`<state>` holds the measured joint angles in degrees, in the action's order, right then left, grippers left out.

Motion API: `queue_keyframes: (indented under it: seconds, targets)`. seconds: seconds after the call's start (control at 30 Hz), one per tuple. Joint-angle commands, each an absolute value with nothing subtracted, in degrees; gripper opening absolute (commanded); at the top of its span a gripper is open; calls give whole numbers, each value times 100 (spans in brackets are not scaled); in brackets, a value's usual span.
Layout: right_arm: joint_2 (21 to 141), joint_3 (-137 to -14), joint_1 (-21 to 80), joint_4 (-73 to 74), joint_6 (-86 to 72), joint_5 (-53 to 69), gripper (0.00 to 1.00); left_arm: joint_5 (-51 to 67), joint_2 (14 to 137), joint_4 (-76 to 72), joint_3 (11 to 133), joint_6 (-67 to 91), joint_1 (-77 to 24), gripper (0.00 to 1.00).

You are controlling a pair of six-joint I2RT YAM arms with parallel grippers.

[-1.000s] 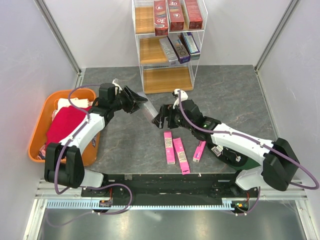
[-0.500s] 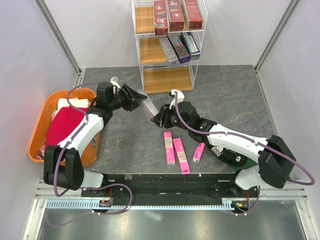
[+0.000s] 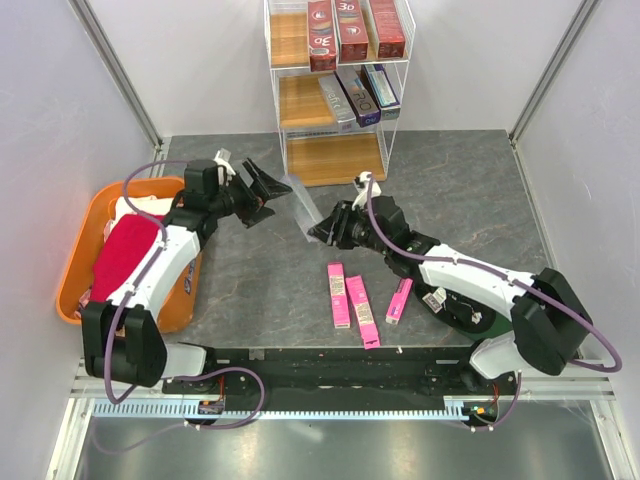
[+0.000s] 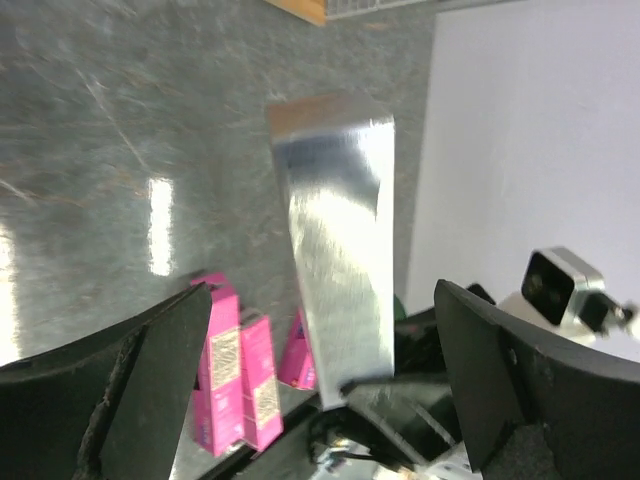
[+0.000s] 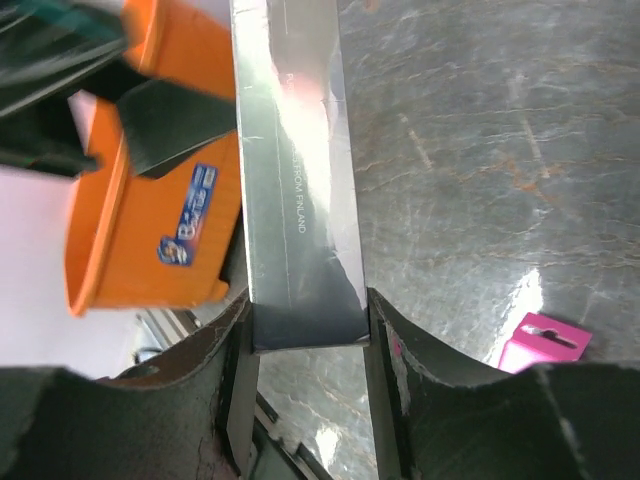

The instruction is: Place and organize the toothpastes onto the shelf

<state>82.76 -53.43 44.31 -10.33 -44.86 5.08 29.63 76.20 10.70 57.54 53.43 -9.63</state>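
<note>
Tabletop (image 3: 250, 275) lies open around wide-spread left pincer (image 3: 268, 192) and right pincer (image 3: 322, 232) clamped on silver toothpaste (image 3: 300, 205)

The shelf (image 3: 335, 160) has a bare bottom tier, open toward the frame's lower edge. Its middle tier has room only on the left half; dark and silver boxes (image 3: 355, 95) fill the right. On the top tier, red boxes (image 3: 350, 30) crowd the right, with a free strip at left. At centre frame, before the shelf, the silver box (image 3: 301, 203) clamped in the right gripper (image 3: 325, 230) and the spread left gripper (image 3: 268, 195) block the approach. The table (image 3: 460, 180) is bare at upper right; pink boxes (image 3: 350, 295) lie lower centre.
</note>
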Motion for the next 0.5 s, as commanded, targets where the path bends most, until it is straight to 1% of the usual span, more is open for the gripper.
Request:
queue_keyframes:
  seconds: [0.0,0.07,0.17,0.47]
  targets:
    - [8419,-5133,3842,-2205,-5465,1282,10,2093,7217,2170,6424,4264,-940,100]
    - [8446,-5098,3718,-2487,-5563,1441,9,1725,7120,2354,6504,4123,-932,100]
    - [8481,-5238,3595,-2584,-5546,1520,9,1477,7031,2557,6539,3938,-914,100]
    - [8780,-6037,3358,-2637,-5572,1433,8,1573,7224,2654,6390,3718,-879,100]
